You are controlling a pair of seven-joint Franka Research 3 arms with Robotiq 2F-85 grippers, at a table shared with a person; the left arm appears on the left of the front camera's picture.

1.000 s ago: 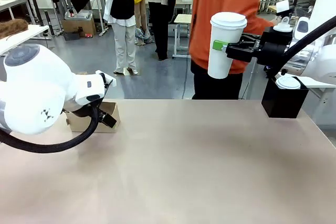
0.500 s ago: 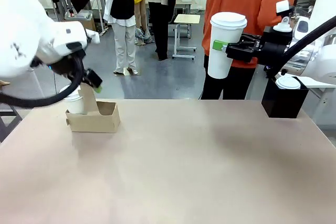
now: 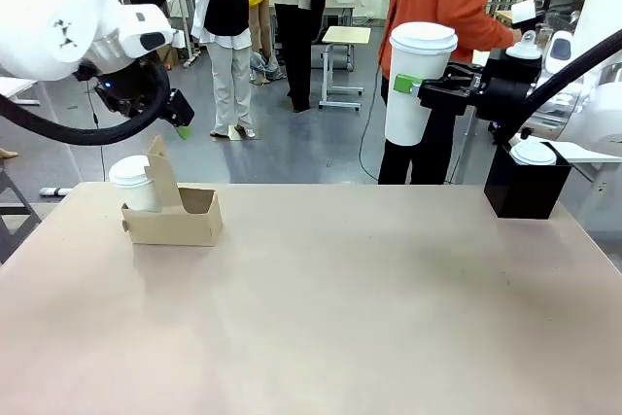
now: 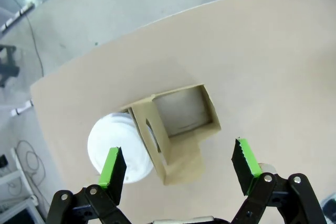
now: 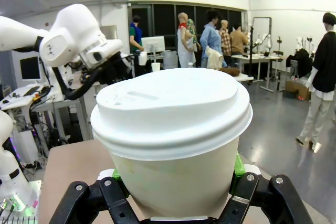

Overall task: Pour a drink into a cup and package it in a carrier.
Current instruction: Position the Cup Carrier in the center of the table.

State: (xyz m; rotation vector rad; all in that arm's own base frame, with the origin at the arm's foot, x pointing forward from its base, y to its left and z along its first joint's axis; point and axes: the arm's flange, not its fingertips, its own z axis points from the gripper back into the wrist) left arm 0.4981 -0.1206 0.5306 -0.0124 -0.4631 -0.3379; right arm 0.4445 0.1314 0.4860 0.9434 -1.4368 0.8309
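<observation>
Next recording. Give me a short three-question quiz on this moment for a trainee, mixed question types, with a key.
1. True or false: the right gripper holds a lidded white cup in the air.
2. The carrier holds: A) nothing; B) one lidded cup, with one hole free; C) two cups.
3. Fill in: the left gripper hangs above the carrier, its jaws ____.
Key: 1 true; 2 B; 3 open.
</observation>
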